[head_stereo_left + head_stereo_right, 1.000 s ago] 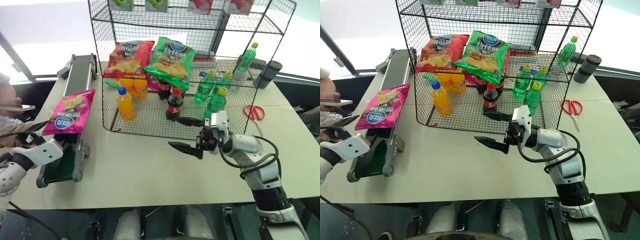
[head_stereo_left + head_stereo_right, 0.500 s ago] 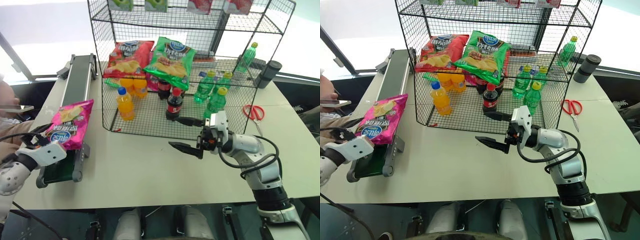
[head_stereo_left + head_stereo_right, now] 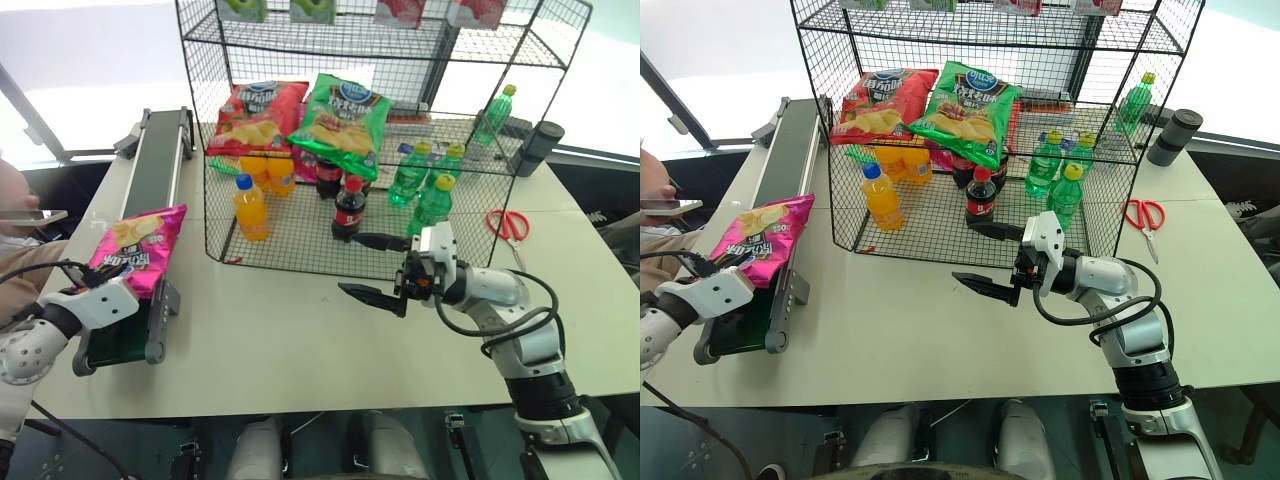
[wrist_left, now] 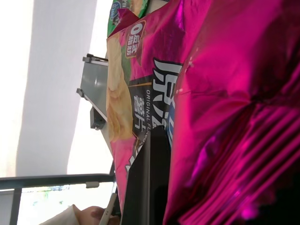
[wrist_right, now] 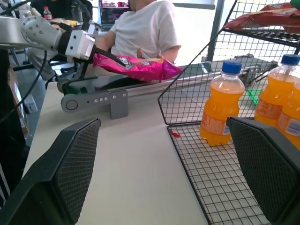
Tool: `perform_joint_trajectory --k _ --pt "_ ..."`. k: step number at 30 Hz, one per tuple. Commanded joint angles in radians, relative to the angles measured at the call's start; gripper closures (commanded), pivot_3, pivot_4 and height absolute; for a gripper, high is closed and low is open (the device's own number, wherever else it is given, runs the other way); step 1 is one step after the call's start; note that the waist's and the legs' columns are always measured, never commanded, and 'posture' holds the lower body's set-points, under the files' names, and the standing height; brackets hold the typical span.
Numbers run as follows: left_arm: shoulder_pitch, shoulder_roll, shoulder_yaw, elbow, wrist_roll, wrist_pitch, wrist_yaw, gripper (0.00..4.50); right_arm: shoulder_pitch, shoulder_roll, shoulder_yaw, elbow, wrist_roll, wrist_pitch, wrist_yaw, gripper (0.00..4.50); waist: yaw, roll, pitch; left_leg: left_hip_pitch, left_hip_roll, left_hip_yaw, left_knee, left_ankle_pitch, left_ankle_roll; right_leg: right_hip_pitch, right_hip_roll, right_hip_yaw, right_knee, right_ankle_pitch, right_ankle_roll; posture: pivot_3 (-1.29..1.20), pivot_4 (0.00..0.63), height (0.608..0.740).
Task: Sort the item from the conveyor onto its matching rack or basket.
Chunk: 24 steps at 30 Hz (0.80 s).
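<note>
Since your left gripper (image 3: 728, 268) has its fingers clamped on the near edge of the pink crisp bag (image 3: 133, 252), the bag sits tipped up off the conveyor (image 3: 152, 196), near end pinched and lifted, far end angled toward the wire rack (image 3: 370, 130). Right wrist view confirms it: bag is clear of the belt along most of its length, held from one end like a flap. My read is you've got the grasp and are at the lift-off step; transfer to the rack is not yet done.

Landmark is the rack:
- bag and left gripper: off the rack's left side, over the conveyor's near end, well apart from the rack.
- red bag (image 3: 253, 112) and green bag (image 3: 346, 110): on the rack's middle tier. Pink one likely belongs on that tier with them.
- orange bottle (image 3: 250, 208) and cola bottle (image 3: 348, 208): on the rack's bottom tier.
- scissors (image 3: 509, 224): on the table off the rack's right side.

Arm pose: left forearm comes in low from the table's near-left edge, gripper roughly level, pointing along the belt. Right gripper (image 3: 382, 270) hangs just in front of the rack's bottom tier, pointing sideways toward the conveyor, jaws spread wide, holding nothing.

Risk, as I see it: a one-edge pinch on a glossy bag may droop or slip on the swing.
</note>
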<state>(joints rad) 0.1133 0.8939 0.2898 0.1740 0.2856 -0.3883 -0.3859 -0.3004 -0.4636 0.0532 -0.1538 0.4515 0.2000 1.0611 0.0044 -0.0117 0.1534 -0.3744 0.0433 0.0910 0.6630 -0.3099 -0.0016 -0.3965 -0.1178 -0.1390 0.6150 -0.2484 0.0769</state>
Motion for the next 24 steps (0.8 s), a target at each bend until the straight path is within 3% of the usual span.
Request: perform_joint_trajectory --k 1,5,7,12,16,20,24 --pt "-0.030 -0.021 0.089 -0.050 -0.166 0.041 -0.027 4.45 -0.016 -0.009 -0.009 -0.011 -0.002 -0.021 -0.002 0.00 0.000 0.000 0.000 0.000 0.000 0.000 0.000 0.000 0.000 0.000 0.000 0.000 0.000 0.000 0.000 0.00 0.150 0.740" --pt "-0.040 -0.044 0.178 -0.120 -0.452 0.142 -0.175 4.45 -0.018 -0.011 -0.009 -0.003 -0.008 -0.025 0.002 0.00 -0.001 -0.001 0.000 0.000 0.000 0.000 0.000 0.000 0.000 0.000 -0.001 0.000 0.000 0.000 0.000 0.00 0.150 0.740" --pt "0.000 -0.036 0.254 -0.202 -0.694 0.287 -0.326 4.45 -0.022 -0.016 -0.012 0.001 -0.008 -0.025 0.008 0.00 -0.005 -0.001 0.000 0.000 0.000 0.000 0.000 0.000 0.000 0.000 -0.001 0.000 0.000 0.000 0.000 0.00 0.150 0.740" --pt "0.152 0.017 0.441 -0.355 -1.128 0.647 -0.608 4.45 -0.025 -0.035 -0.014 0.004 0.006 -0.009 0.028 0.00 -0.022 0.000 0.000 0.000 0.001 0.000 0.000 0.001 -0.001 0.000 0.000 0.000 0.000 0.000 0.000 0.00 0.150 0.740" --pt "0.210 0.076 0.535 -0.422 -1.366 0.915 -0.682 4.45 -0.013 -0.052 -0.020 -0.022 0.061 0.067 0.042 0.00 -0.016 0.003 0.002 0.000 0.002 -0.001 0.000 0.001 -0.003 0.000 0.004 0.000 0.000 0.000 0.000 0.00 0.150 0.740" --pt "0.185 0.057 0.465 -0.545 -1.613 1.112 -0.643 4.45 0.007 -0.122 -0.036 -0.117 0.281 0.384 0.052 0.00 -0.009 0.003 0.002 0.001 -0.001 -0.004 0.001 0.001 -0.002 0.000 0.001 0.000 -0.001 0.000 -0.001 0.00 0.150 0.740" --pt "0.089 0.010 0.336 -0.599 -1.823 1.213 -0.542 4.45 -0.003 -0.161 -0.061 -0.128 0.405 0.557 0.030 0.00 -0.013 0.001 0.000 0.001 -0.001 -0.005 0.001 0.001 -0.002 0.003 0.000 0.001 -0.001 0.000 -0.001 0.00 0.150 0.740"
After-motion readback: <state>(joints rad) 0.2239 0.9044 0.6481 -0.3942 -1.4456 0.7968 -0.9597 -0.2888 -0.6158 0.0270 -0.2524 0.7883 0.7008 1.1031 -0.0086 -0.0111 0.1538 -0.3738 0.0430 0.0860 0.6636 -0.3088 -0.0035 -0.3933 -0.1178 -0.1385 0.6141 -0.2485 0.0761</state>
